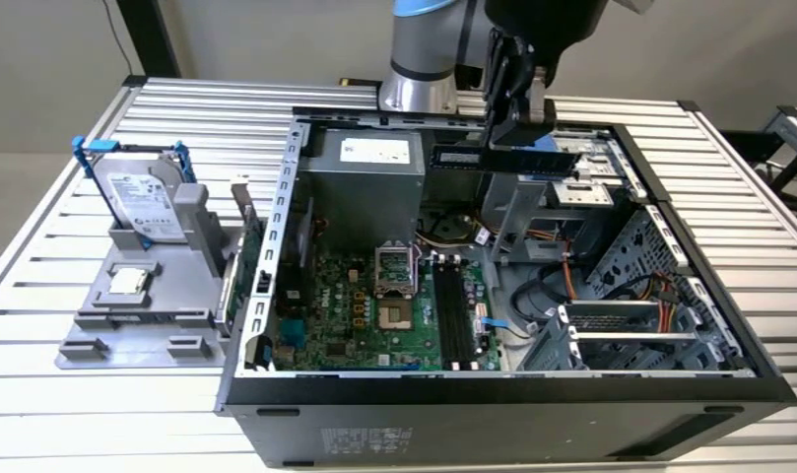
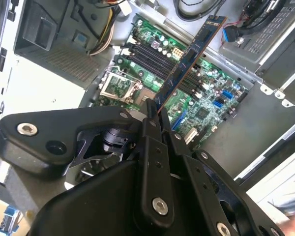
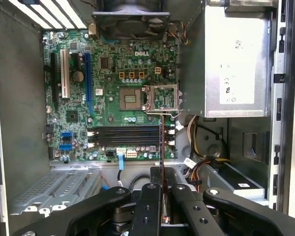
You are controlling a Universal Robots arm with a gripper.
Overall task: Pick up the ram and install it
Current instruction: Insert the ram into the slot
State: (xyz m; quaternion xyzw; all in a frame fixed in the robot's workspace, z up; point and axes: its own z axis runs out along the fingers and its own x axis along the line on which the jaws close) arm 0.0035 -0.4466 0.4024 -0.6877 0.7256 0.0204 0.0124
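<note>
Claw (image 1: 514,133) closed on the ram (image 1: 471,158), pinching one long edge. The stick is held level and lengthwise in the air over the open computer case (image 1: 503,394), near its middle.

In both wrist views the ram (image 2: 189,59) (image 3: 161,147) juts out from the claw (image 2: 155,115) (image 3: 161,189) toward the motherboard (image 3: 113,98). It is clear of the black memory slots (image 3: 128,135) and not seated.

The case lies on its side on the slatted surface (image 1: 109,414). A hard drive in a blue-handled frame (image 1: 142,197) stands near the surface's edge on the exterior view's left.
</note>
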